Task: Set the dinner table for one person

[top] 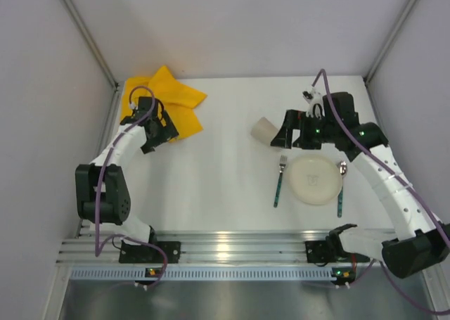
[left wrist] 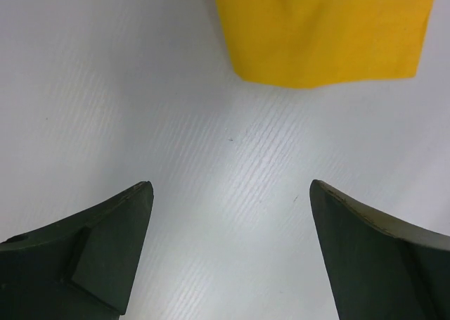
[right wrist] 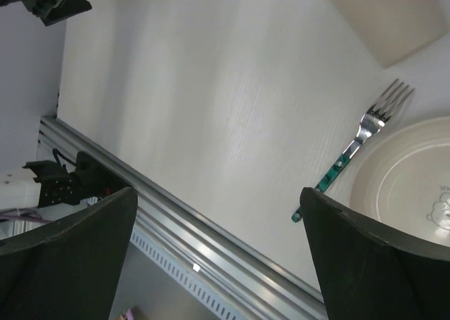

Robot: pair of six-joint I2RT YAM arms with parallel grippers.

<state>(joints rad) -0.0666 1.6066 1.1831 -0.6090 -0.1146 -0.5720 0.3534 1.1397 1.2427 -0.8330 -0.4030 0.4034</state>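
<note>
One white table [top: 225, 186] fills the middle of the overhead frame, and right of its centre we see a plate [top: 315, 181] with a fork [top: 279, 185] just left of it and a spoon [top: 340, 193] at its right edge. A beige cup [top: 265, 132] sits up and left of the plate. Our right tool [right wrist: 218, 190] hovers beside the cup, fingers spread wide, holding nothing. At upper left, our left tool [left wrist: 230, 190] gapes wide and empty near a yellow cloth [top: 169, 95].
</note>
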